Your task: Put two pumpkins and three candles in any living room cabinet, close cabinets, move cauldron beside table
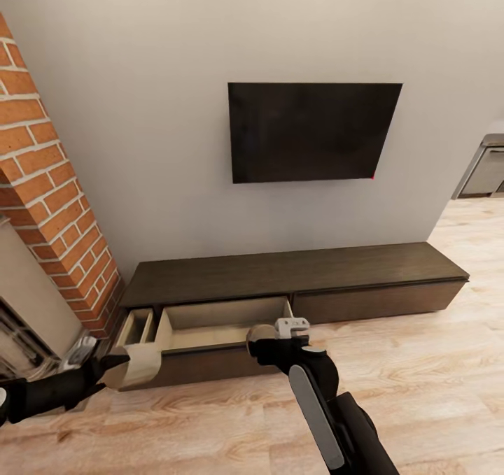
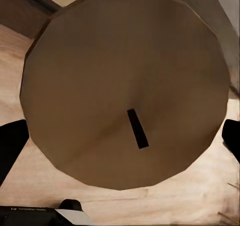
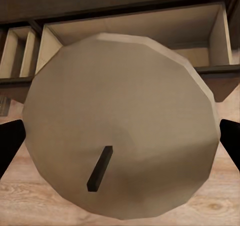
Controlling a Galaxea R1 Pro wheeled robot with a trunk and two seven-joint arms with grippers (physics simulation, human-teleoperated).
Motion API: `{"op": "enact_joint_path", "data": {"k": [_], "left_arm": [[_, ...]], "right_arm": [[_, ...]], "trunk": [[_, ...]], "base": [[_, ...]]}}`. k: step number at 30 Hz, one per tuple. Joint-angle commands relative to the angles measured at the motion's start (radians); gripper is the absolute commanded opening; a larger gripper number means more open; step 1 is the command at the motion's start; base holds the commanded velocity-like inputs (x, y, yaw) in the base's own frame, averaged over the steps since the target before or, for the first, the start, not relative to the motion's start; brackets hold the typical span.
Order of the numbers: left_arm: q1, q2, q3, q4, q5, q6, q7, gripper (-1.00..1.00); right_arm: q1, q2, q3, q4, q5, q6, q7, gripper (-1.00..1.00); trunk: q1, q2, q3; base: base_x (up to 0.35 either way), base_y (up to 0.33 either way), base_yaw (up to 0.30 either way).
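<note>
The step in hand is, I judge, putting 2 candles into the cabinet (image 1: pixel 301 268), which has a drawer (image 1: pixel 210 324) pulled open in front of both arms.

On the left, the left gripper (image 1: pixel 115 363) is low, near the floor, just in front of the left end of the open drawer. It grasps a candle (image 1: pixel 140 364); in the left wrist view this candle (image 2: pixel 125 86) sits between the 2 dark fingers (image 2: pixel 11 146), with its flat end and black wick toward the camera. The left arm reaches in from the side, almost level.

To the right of it, the right gripper (image 1: pixel 269 336) is just at the front edge of the same drawer, clenched on a second candle (image 1: pixel 260 334). In the right wrist view this candle (image 3: pixel 120 126) is in front of the pale inside of the drawer (image 3: pixel 150 31). The right forearm rises from below and points forward.

The next move probably calls for bringing each candle over the drawer front and lowering it inside before letting go.
</note>
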Motion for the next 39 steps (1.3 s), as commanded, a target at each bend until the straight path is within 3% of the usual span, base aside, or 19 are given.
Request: {"op": "enact_joint_path", "data": {"k": [1, 14, 39], "left_arm": [[0.000, 0.000, 0.000, 0.001, -0.002, 0.000, -0.015, -1.00], [0.000, 0.001, 0.004, 0.007, -0.004, -0.001, -0.045, -1.00], [-0.001, 0.002, 0.007, 0.008, -0.005, -0.001, -0.046, -1.00]], "right_arm": [[0.000, 0.000, -0.001, 0.000, 0.000, -0.001, 0.000, -1.00], [0.001, 0.000, 0.004, 0.001, 0.000, -0.004, 0.001, -1.00], [0.003, 0.000, 0.006, 0.001, -0.001, -0.006, 0.002, -1.00]], "trunk": [[0.000, 0.000, 0.000], [0.000, 0.000, -0.001], [0.000, 0.000, -0.002]], "base": [[0.000, 0.000, 0.011], [0.176, 0.095, 0.200], [0.175, 0.033, -0.038]]}}
